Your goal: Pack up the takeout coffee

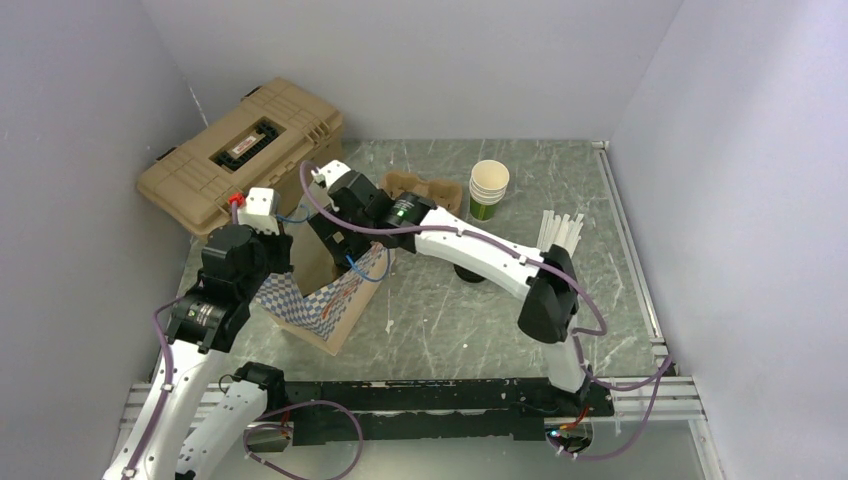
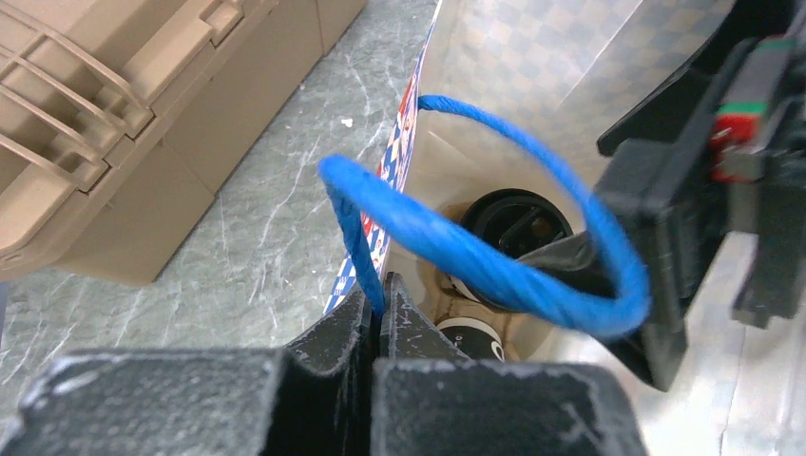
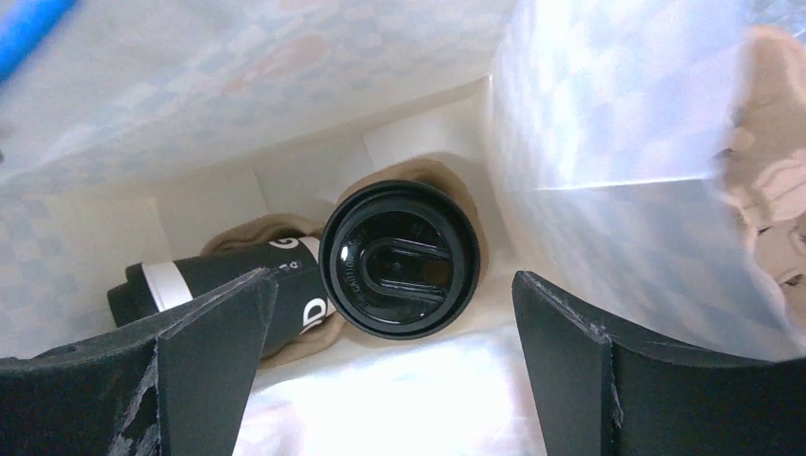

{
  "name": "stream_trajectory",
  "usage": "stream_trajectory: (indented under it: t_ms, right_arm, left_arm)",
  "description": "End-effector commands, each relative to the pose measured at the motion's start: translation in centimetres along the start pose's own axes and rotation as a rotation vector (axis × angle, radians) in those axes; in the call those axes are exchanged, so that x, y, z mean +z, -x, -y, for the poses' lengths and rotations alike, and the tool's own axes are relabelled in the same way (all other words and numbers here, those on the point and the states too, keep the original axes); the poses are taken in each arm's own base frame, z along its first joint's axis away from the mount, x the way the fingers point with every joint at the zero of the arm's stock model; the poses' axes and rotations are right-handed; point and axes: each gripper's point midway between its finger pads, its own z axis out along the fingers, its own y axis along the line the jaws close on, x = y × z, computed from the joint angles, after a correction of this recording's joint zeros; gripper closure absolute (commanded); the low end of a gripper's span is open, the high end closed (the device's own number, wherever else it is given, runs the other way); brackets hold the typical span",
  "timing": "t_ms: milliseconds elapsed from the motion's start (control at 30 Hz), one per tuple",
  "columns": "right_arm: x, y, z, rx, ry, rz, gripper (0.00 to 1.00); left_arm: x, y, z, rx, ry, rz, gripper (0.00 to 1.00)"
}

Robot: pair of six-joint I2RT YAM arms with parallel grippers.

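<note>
Blue handle [image 2: 447,237] crosses above takeout coffee [image 3: 399,258].

Takeout coffee [image 3: 399,258]: black lid on, upright; sits w/in bag [image 3: 608,104] bottom.

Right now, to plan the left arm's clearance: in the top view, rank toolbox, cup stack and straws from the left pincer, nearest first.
1. toolbox, just back-left of the left pincer
2. cup stack, back right
3. straws, far right

Takeout coffee [image 3: 399,258] inside bag [image 1: 330,305]; case [image 1: 240,150] behind-left; cup stack [image 1: 489,188] behind-right.
</note>
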Motion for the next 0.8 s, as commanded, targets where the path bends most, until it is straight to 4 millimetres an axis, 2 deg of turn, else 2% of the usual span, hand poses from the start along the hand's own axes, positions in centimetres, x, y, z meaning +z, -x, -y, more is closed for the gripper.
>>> stream_trajectory:
  t_ms: [0,200,433,600,767]
  right_arm:
    - [-4.3,5.0,1.5,0.048,-0.057,0.151,0.0]
    - [-7.6,6.9,1.5,0.079,-0.031,0.244,0.0]
    - [-11.8,8.3,0.9,0.124,0.053,0.36,0.01]
    - [-15.3,8.6,1.0,0.138,0.095,0.434,0.02]
    - [-19.8,7.7,1.3,0.151,0.158,0.559,0.02]
  left_arm:
    - [0.1,-1.2,0.3,0.009,-0.015,-0.046,1.0]
    - [0.1,-1.2,0.3,0.01,-0.016,-0.047,1.0]
    - [-0.2,-0.8,0.7,0.011,-0.045,-0.027,1.0]
    - [-0.7,0.1,1.4,0.023,-0.085,0.013,1.0]
    - [-1.8,2.5,2.1,0.04,-0.131,0.127,1.0]
